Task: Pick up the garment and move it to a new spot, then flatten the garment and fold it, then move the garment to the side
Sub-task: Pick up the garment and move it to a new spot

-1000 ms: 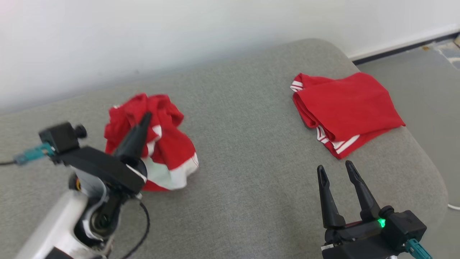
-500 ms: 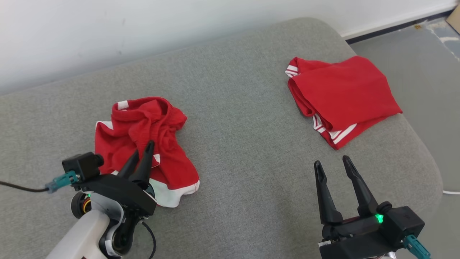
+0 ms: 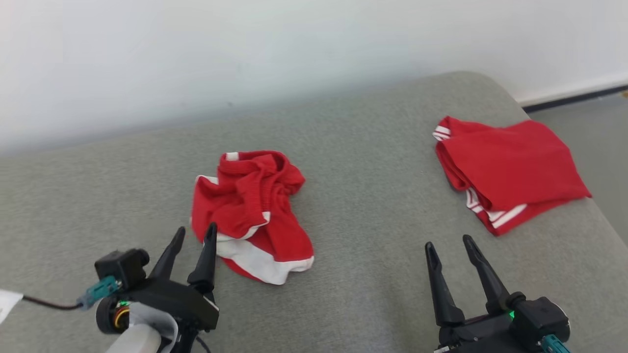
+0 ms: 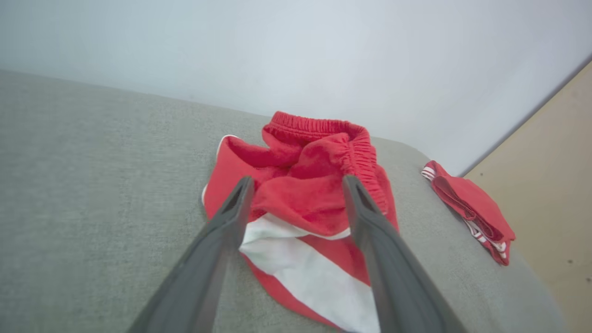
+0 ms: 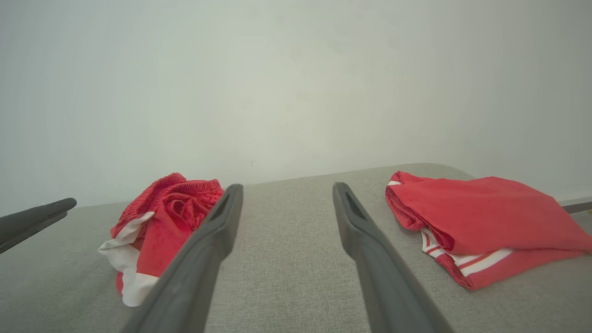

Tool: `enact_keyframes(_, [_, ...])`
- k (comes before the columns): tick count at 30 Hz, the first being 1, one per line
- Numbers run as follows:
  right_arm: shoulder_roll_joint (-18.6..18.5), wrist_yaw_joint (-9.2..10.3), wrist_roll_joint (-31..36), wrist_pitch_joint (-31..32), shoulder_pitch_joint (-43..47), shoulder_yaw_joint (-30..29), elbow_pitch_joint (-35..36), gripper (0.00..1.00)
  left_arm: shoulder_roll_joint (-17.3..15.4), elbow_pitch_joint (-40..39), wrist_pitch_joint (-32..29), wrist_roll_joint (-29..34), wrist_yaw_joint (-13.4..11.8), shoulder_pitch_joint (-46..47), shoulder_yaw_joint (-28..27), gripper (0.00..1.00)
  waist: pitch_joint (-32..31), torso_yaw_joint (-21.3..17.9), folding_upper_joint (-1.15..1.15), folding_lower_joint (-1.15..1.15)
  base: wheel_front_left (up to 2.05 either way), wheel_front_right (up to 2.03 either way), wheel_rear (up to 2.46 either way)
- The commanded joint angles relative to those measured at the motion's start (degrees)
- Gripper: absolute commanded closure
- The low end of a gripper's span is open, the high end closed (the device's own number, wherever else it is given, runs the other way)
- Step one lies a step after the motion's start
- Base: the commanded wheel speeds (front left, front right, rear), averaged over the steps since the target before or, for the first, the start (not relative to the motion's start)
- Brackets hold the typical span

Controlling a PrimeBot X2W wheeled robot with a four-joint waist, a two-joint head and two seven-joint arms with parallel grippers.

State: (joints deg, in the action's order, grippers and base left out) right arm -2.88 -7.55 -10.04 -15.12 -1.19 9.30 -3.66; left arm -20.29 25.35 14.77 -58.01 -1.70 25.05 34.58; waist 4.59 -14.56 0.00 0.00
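A crumpled red garment (image 3: pixel 252 211) with white bands lies in a heap on the grey cushion (image 3: pixel 363 162), left of centre; it also shows ahead of the fingers in the left wrist view (image 4: pixel 300 194) and at the left of the right wrist view (image 5: pixel 157 226). My left gripper (image 3: pixel 195 234) stands open just short of the heap's near left edge, nothing between its fingers. At the lower right my right gripper (image 3: pixel 446 243) is open over bare cushion, well apart from both cloths.
A second red garment (image 3: pixel 510 169) with white stripes lies folded near the cushion's right end, also visible in the right wrist view (image 5: pixel 476 222). A white wall (image 3: pixel 245 54) runs behind the cushion. Grey floor (image 3: pixel 588 113) lies beyond the right edge. A black cable (image 3: pixel 44 304) trails from the left wrist.
The left gripper let go of the crumpled garment, opened and drew back toward me; the heap now lies on the cushion. The head camera has shifted, moving the whole scene rightward.
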Motion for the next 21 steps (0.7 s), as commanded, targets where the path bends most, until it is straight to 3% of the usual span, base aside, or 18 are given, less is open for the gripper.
enact_keyframes(1, [0.01,0.15,0.14,-0.06,0.71,-0.25,0.04,0.00,-0.04,-1.85,0.38,2.41,-0.82,-2.39,-1.98,0.00,-3.27,4.31,0.00,0.00,0.00,0.00,0.00])
enact_keyframes(5, [0.00,0.15,0.37,-0.05,1.40,-0.52,-0.02,0.00,1.12,-7.32,0.39,7.99,-2.21,-8.57,-7.55,0.00,-4.33,6.93,0.00,0.00,0.00,0.00,0.00])
enact_keyframes(13, [0.01,0.15,0.51,-0.06,2.00,-1.00,-0.17,0.00,3.21,-16.41,0.41,15.00,-1.51,-20.63,-19.37,0.00,-6.01,10.05,0.00,0.00,0.00,0.00,0.00])
enact_keyframes(17, [0.00,0.15,0.50,-0.06,2.77,-1.29,0.06,0.00,4.43,-19.82,0.41,17.38,-1.77,-24.22,-22.74,0.00,-6.58,10.67,0.00,0.00,0.00,0.00,0.00])
enact_keyframes(21, [0.01,0.15,0.21,-0.06,3.45,-1.25,0.36,0.00,4.00,-24.76,0.42,27.18,-1.82,-27.99,-26.10,0.00,-6.84,10.64,0.00,0.00,0.00,0.00,0.00])
